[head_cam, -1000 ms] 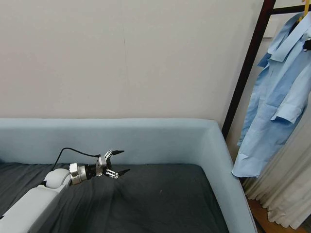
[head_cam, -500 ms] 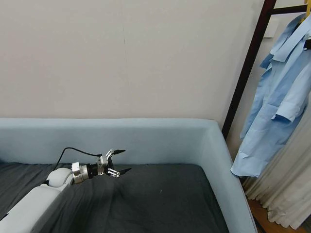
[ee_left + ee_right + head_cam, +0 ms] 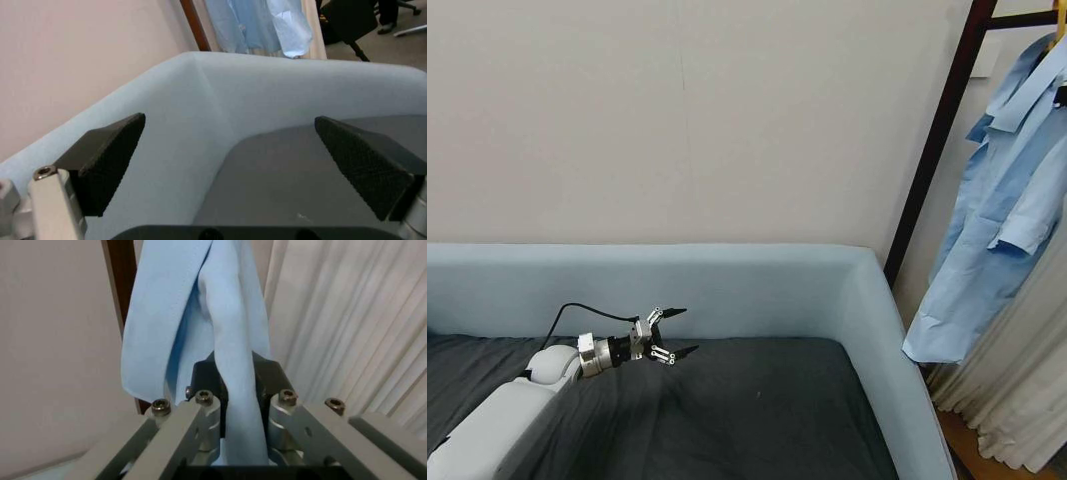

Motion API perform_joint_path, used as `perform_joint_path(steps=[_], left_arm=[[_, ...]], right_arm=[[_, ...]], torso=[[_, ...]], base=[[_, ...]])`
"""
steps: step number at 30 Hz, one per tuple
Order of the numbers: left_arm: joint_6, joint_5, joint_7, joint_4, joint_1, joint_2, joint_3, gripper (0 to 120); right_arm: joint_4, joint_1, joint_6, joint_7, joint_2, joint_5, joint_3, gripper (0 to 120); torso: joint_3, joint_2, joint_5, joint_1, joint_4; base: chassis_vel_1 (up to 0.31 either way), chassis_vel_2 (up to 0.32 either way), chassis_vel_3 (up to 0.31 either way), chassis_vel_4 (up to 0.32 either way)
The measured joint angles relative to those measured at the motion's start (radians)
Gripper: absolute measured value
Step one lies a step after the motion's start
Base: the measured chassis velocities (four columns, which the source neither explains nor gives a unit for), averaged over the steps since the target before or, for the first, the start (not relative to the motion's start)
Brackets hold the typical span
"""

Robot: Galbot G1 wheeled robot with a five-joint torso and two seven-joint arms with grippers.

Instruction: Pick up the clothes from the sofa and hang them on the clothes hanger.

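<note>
A light blue shirt (image 3: pixel 1007 200) hangs at the far right beside a dark wooden rack post (image 3: pixel 932 150), its hem (image 3: pixel 927 345) level with the sofa arm. In the right wrist view a fold of the blue shirt (image 3: pixel 230 330) runs down between the fingers of my right gripper (image 3: pixel 237 390), which is shut on it. My left gripper (image 3: pixel 682 331) hovers open well above the dark grey sofa seat (image 3: pixel 757 410), close to the backrest. The left wrist view shows my left gripper (image 3: pixel 233 160) with its black pads (image 3: pixel 107 160) wide apart and nothing between them.
The pale blue sofa back and arm (image 3: pixel 867 290) wall in the seat. Cream curtains (image 3: pixel 1017 400) hang behind the shirt at the lower right, over a strip of wooden floor (image 3: pixel 957 450). A plain wall (image 3: pixel 677 120) rises behind the sofa.
The blue shirt hangs in about the same place beside the rack. My left gripper has crept a little to the right and stays open.
</note>
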Motion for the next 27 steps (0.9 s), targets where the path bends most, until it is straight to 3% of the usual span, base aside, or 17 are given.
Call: perform_joint_path(steps=[13,27], left_arm=[[-0.004,0.001,0.000,0.000,0.011,0.005,-0.005,100],[-0.008,0.001,0.002,-0.009,0.016,0.003,-0.008,100]], right_arm=[[-0.029,-0.027,0.019,0.011,-0.019,0.006,0.059,7],[0.021,-0.008,0.027,0.104,0.025,0.047,0.028,7]], torso=[[0.000,0.000,-0.0001,0.000,0.0001],[0.000,0.000,0.0000,0.000,-0.0002]], base=[[0.000,0.000,0.000,0.000],[0.000,0.000,0.000,0.000]])
